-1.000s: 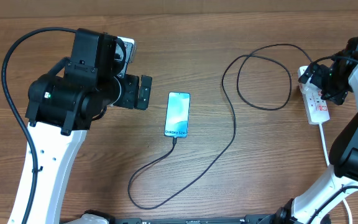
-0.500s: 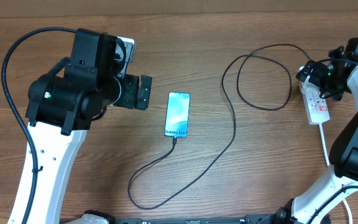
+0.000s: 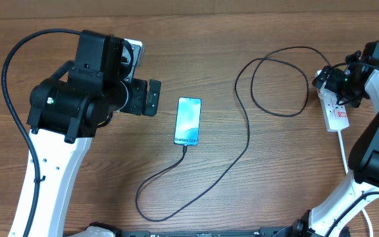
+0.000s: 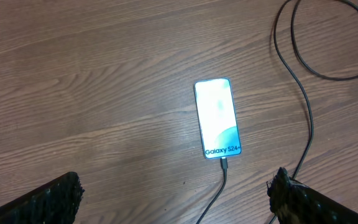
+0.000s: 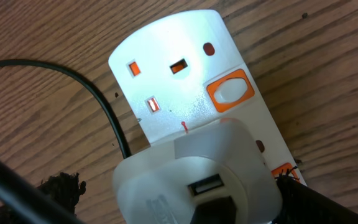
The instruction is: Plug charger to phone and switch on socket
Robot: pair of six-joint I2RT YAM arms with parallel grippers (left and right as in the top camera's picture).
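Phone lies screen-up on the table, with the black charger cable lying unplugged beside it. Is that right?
No. The phone lies screen-up on the table, but the charger cable is plugged into its bottom edge, not loose beside it; the left wrist view shows this.

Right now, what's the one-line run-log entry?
phone: charger plugged in | socket: on/off unclear | left gripper: open, off phone | right gripper: open above socket
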